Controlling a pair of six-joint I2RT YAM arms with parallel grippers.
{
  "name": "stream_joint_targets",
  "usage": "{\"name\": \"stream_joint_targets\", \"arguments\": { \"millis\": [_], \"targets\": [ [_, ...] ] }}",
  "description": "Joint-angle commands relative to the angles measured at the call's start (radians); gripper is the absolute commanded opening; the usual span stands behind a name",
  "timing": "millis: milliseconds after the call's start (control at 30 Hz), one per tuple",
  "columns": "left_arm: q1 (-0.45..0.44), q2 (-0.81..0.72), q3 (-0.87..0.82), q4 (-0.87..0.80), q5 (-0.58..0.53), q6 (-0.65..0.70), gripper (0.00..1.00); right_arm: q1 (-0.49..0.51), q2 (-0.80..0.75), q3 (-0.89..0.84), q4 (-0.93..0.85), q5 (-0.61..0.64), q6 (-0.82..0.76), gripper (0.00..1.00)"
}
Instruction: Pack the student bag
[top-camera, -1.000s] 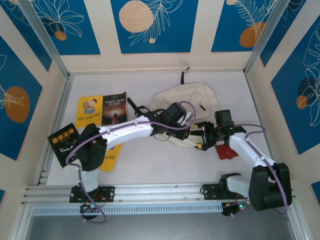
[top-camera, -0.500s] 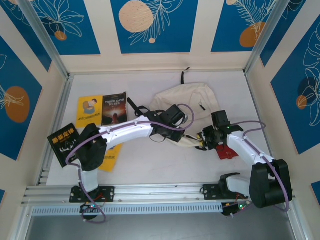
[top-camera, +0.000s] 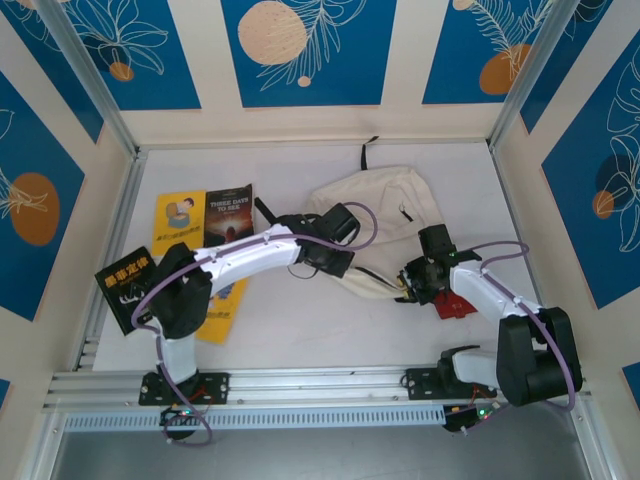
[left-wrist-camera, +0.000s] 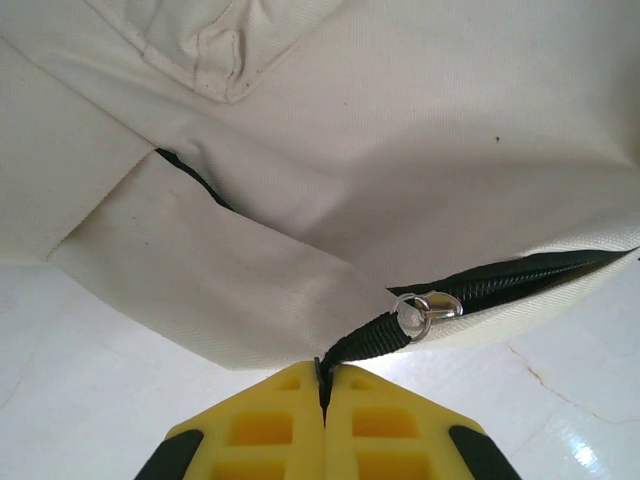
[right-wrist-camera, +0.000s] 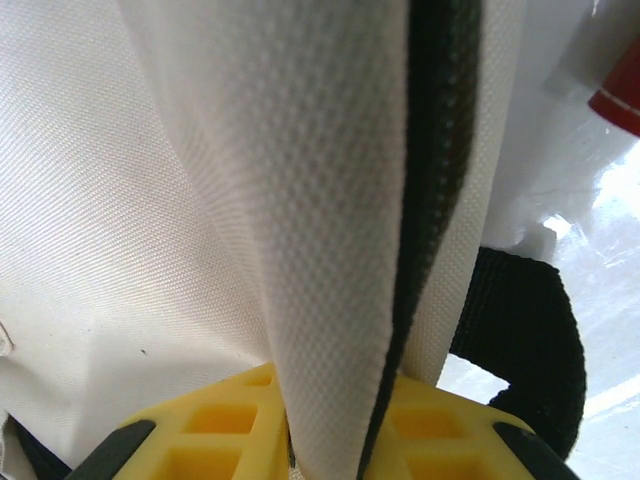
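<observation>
Tabletop (top-camera: 300, 330) white, walls (top-camera: 300, 50) blue-floral; we read "THREE DAYS TO SEE" on one book (top-camera: 229, 215); left gripper (left-wrist-camera: 323, 385) pinches zip pull (left-wrist-camera: 365, 340), right gripper (right-wrist-camera: 330, 400) clamps student bag (top-camera: 385, 205) cloth.

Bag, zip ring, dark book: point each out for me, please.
bag (top-camera: 390, 200), top view, cream cloth of its upper part.
zip ring (left-wrist-camera: 412, 316), left wrist view, on its metal loop.
dark book (top-camera: 228, 217), top view, middle of its cover.
</observation>
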Motion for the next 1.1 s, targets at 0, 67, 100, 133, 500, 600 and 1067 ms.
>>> {"name": "stream_joint_targets", "arguments": {
  "millis": [0,67,100,133,500,600,1067],
  "targets": [
    [0.045,0.014,0.015,-0.069,-0.073,0.011,0.0,-0.002,0.017,-0.017,-0.096,0.087,-0.018,0.21],
    [0.057,0.032,0.022,-0.073,-0.066,0.014,0.0,-0.001,0.018,-0.015,-0.097,0.088,-0.022,0.21],
    [0.06,0.04,0.029,-0.079,-0.066,0.016,0.0,-0.001,0.02,-0.014,-0.1,0.089,-0.023,0.21],
    [0.064,0.049,0.038,-0.085,-0.065,0.018,0.0,-0.001,0.02,-0.012,-0.104,0.091,-0.024,0.21],
    [0.084,0.076,0.077,-0.105,-0.044,0.038,0.0,0.011,-0.034,0.084,-0.085,-0.011,-0.252,0.56],
    [0.111,0.041,0.067,-0.104,-0.078,0.046,0.0,0.025,-0.075,0.14,-0.125,-0.04,-0.356,0.69],
    [0.265,-0.196,-0.153,-0.03,-0.083,-0.08,0.53,0.203,0.088,0.405,-0.177,-0.118,-0.701,0.78]
  ]
}}
